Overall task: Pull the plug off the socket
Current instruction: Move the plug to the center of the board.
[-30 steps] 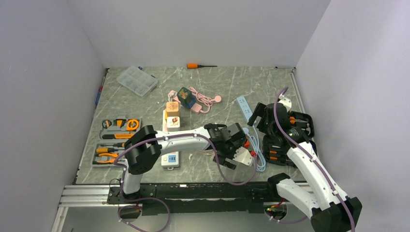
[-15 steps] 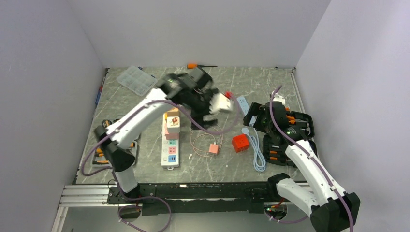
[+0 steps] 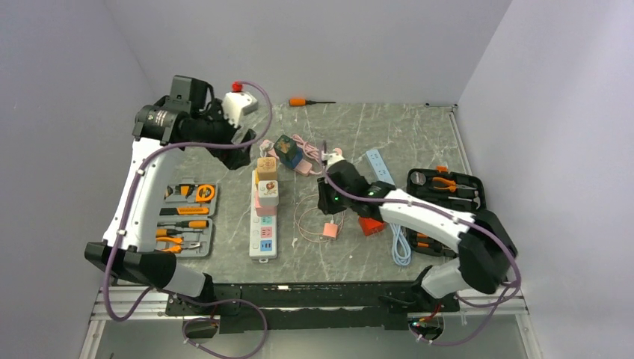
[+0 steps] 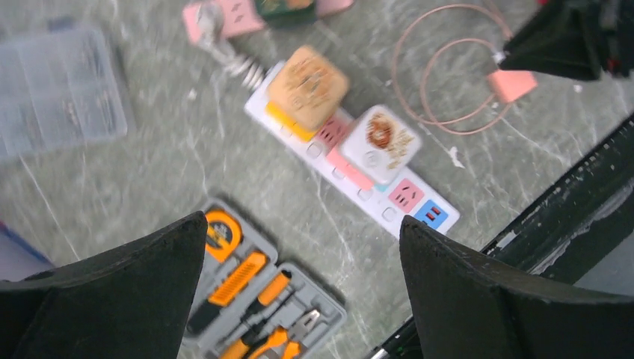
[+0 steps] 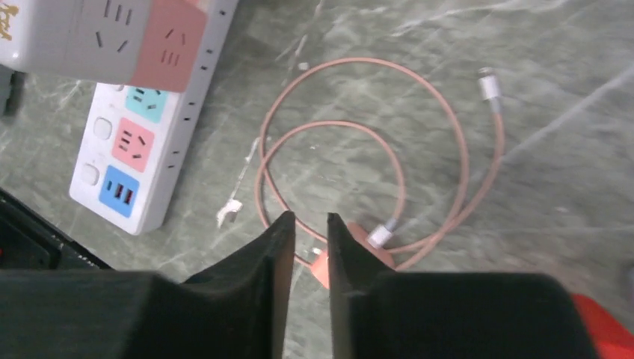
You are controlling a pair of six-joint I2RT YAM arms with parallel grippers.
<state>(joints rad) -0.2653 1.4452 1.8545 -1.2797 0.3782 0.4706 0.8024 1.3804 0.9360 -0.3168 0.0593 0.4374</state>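
- The left gripper (image 4: 303, 221) is now raised high over the table's far left corner, jaws spread wide and holding nothing. 0.5 s ago it hung over the middle of the table.
- The right gripper (image 5: 309, 218) has swung in from the right-hand tool case (image 3: 448, 183), which now lies only partly uncovered. It now hangs just above the pink cable coil (image 5: 366, 149) and the pink charger block (image 3: 329, 229).
- Its jaws were wide 1 s ago; now only a narrow gap is left, and nothing shows between them.
- The socket (image 3: 263, 238) lies where it lay 0.5 s ago: lengthwise, left of the table's middle, between the left tool case (image 3: 183, 217) and the cable coil.
- 2 cube plugs sit in its far end, a tan plug (image 3: 267, 168) and, nearer the arms, a white plug (image 3: 268, 189). Neither gripper touches them.
- The red cube (image 3: 371, 224), in plain sight 0.5 s ago, is now partly hidden under the right arm.
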